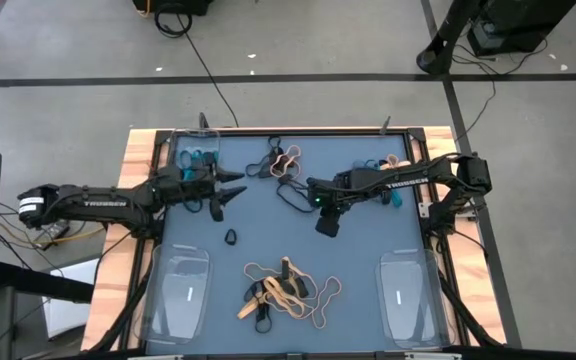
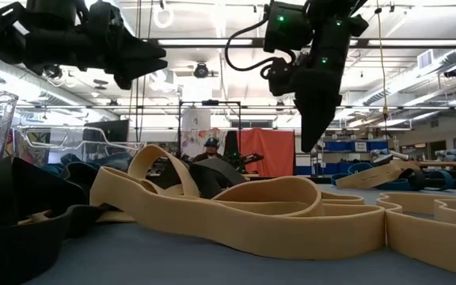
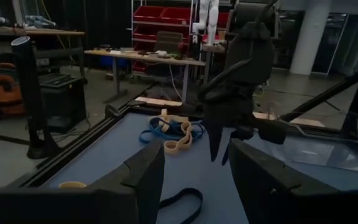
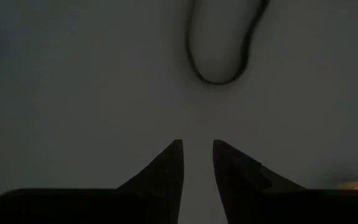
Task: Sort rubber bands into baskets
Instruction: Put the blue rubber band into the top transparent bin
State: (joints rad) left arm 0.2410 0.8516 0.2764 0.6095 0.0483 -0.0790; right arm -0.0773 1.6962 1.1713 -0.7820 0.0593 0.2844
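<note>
My left pincer (image 1: pixel 230 188) hangs above the table (image 1: pixel 368 240), toward its far left, just right of the far-left basket (image 1: pixel 194 152), which holds teal bands. Its fingers (image 3: pixel 145 177) stand well apart and hold nothing. My right pincer (image 1: pixel 326 222) hangs over the middle of the table, pointing down at the mat; its fingers (image 4: pixel 166 165) are drawn close with only a narrow gap between them, and nothing is between them. A thin black rubber band (image 4: pixel 219 46) lies on the mat just beyond its tips.

Near the front edge lies a heap of tan and black rubber bands (image 1: pixel 286 290), between the near-left basket (image 1: pixel 180 292) and the near-right basket (image 1: pixel 404 292). A smaller tangle of bands (image 1: pixel 280 160) sits at the far middle. One small black band (image 1: pixel 231 237) lies alone, left of centre. A loose pile of blue and tan bands at the far right is partly under my right arm.
</note>
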